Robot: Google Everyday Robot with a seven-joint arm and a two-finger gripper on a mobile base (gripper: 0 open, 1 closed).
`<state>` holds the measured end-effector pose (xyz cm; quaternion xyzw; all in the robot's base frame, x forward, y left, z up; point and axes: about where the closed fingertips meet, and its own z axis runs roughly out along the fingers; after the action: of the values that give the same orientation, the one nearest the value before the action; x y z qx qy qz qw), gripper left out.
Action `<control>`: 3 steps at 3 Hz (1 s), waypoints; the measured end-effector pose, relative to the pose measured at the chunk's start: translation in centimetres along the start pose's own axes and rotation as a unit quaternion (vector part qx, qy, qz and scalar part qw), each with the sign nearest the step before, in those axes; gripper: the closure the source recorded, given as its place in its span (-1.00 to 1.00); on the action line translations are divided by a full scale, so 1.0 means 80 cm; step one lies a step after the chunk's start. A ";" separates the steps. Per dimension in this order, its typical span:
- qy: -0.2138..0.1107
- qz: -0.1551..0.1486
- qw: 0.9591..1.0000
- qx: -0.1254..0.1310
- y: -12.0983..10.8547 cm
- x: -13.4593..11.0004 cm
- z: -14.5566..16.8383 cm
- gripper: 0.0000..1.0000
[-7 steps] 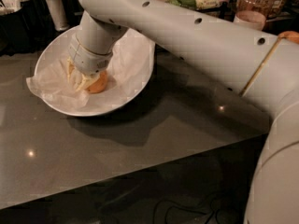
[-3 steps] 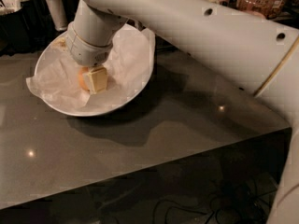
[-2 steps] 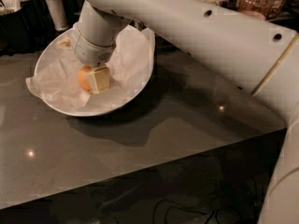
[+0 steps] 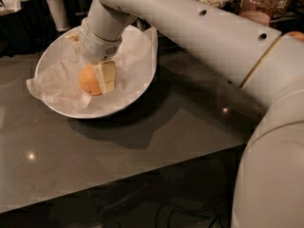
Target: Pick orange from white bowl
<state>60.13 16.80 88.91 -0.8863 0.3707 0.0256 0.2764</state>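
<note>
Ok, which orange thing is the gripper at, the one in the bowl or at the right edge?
The orange in the white bowl: the gripper is right against it. The other orange thing, far right, is beyond the arm.

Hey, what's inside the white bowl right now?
Crumpled white paper lines the white bowl, with one orange in it and the gripper reaching in against the orange. The paper covers the bowl's bottom, and the gripper hides part of the orange.
</note>
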 end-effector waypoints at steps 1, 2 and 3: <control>-0.005 -0.003 1.000 -0.002 -0.005 0.004 0.009 -1.00; -0.014 0.009 1.000 -0.003 0.002 0.009 0.022 -1.00; -0.022 0.023 0.999 -0.002 0.015 0.014 0.032 -1.00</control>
<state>60.52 16.72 85.87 -0.8772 0.3852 0.0524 0.2819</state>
